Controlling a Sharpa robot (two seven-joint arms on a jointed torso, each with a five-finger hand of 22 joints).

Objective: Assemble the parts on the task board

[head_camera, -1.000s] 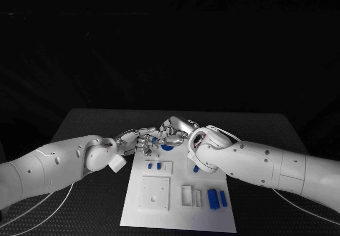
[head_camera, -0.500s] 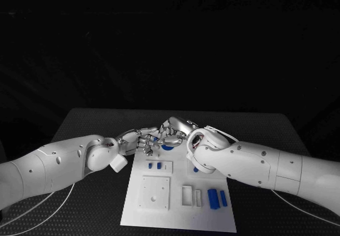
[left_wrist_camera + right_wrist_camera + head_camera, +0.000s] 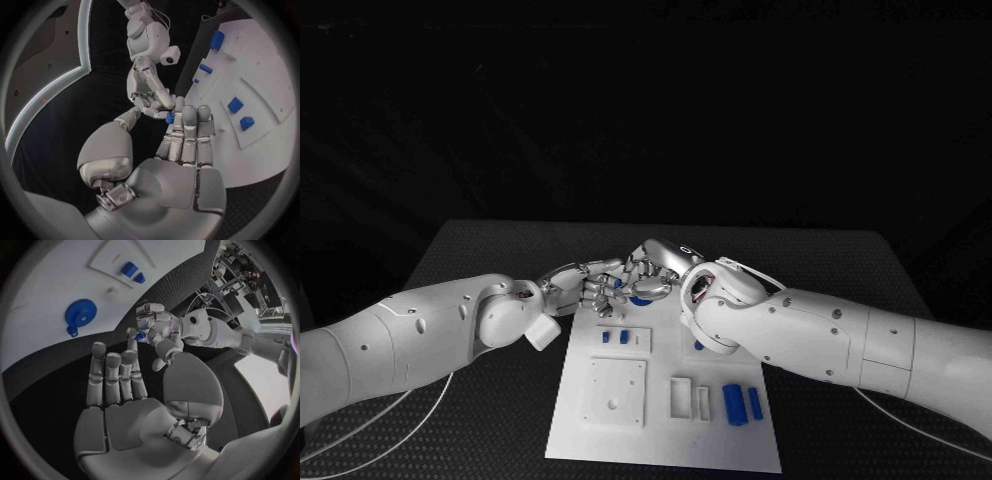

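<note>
Item: black worktop (image 3: 488,250) carrying the white task board (image 3: 661,440), which runs from the near edge toward the middle.

Left robot hand (image 3: 596,285): over the far end of the board, fingers drawn together beside the right robot hand (image 3: 658,268). The wrist views show a small blue part (image 3: 169,117) sitting at the meeting fingertips of the two hands. Which hand bears it cannot be told for certain; in the left wrist view the right hand's fingers seem to close on it while the left hand's fingers lie straight and close together, touching it. Judged a hand-to-hand transfer or a re-grip in the air above the board's far end.

Parts on the board:
- blue gear (image 3: 80,313), lying flat at the far end, partly under the hands in the head view;
- two small blue blocks (image 3: 615,337) on a raised plate toward the far left;
- one blue piece (image 3: 700,345) just beside the right wrist;
- two long blue bars (image 3: 741,404) near the near right corner, beside open white slots (image 3: 681,396).

Progress: early, as judged. Most pieces lie loose, the slots and the large square plate (image 3: 616,392) stand unfilled, one part is in hand.

Change from the earlier frames: very slight. The hands stay joined at the same spot; the parts on the board have not moved.
</note>
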